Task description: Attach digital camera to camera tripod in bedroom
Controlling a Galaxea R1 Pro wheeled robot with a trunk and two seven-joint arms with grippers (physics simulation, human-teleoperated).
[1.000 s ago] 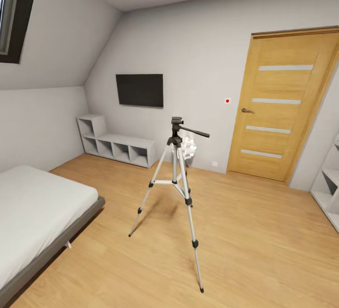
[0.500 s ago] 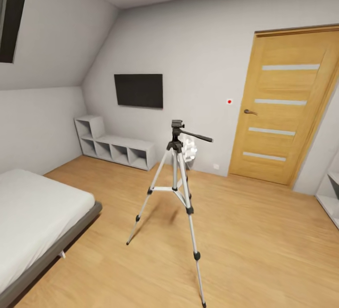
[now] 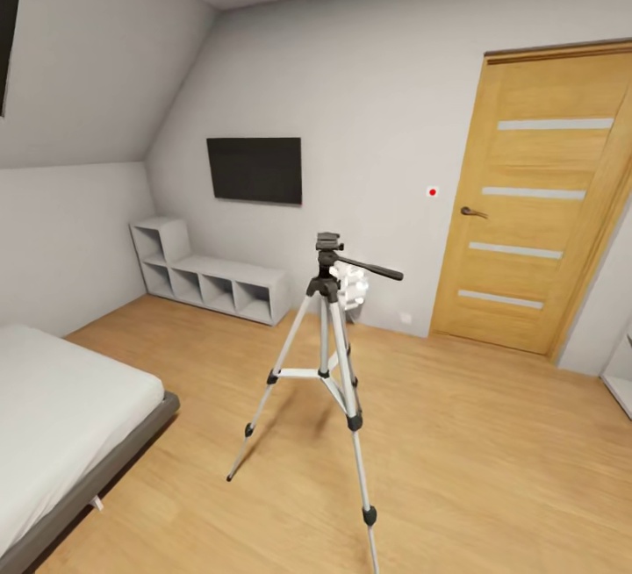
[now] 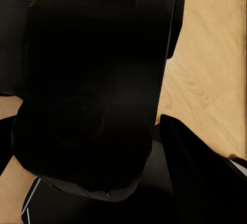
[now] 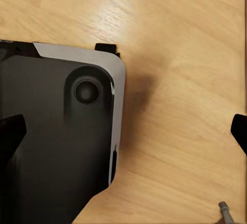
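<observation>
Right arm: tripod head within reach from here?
Probably not yet. The tripod stands ahead on open floor with nothing in front of it, but the right gripper hangs open, pointed down at the floor beside the robot's base; the tripod head looks too far.

Colours before me
Camera tripod silver-legged, black-headed; door honey wood, pale stripes; TV black; floor light wood.

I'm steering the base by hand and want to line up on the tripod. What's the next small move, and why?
Probably roll a little closer, keeping the camera tripod centred: it stands upright on the wood floor ahead, its black pan head bare. The right gripper is open over floor.
</observation>
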